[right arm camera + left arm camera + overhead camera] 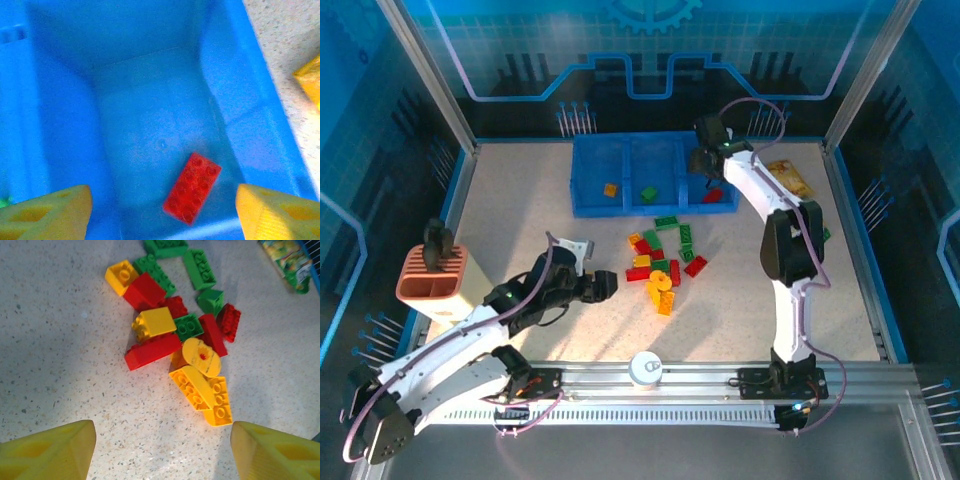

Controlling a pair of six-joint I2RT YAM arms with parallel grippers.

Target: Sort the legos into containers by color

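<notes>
Both spread wide and empty: right gripper [163, 200] poised over the right compartment of the tray [620, 209], above a red brick [192, 187] lying loose on its floor; left gripper [162, 440] low over the table [520, 220], facing the heap. Barely begun (seemingly one brick per compartment: orange, green, red, though tiny from overhead). Left to sort: most of the legos [660, 262], piled mid-table before the tray. Speckled pale tabletop, orange holder [432, 280] at left, snack packet [790, 178] at right, blue panels around.

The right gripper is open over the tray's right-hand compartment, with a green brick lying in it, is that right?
No, the brick in the right-hand compartment below the open right gripper is red, not green; the right wrist view shows it.
</notes>
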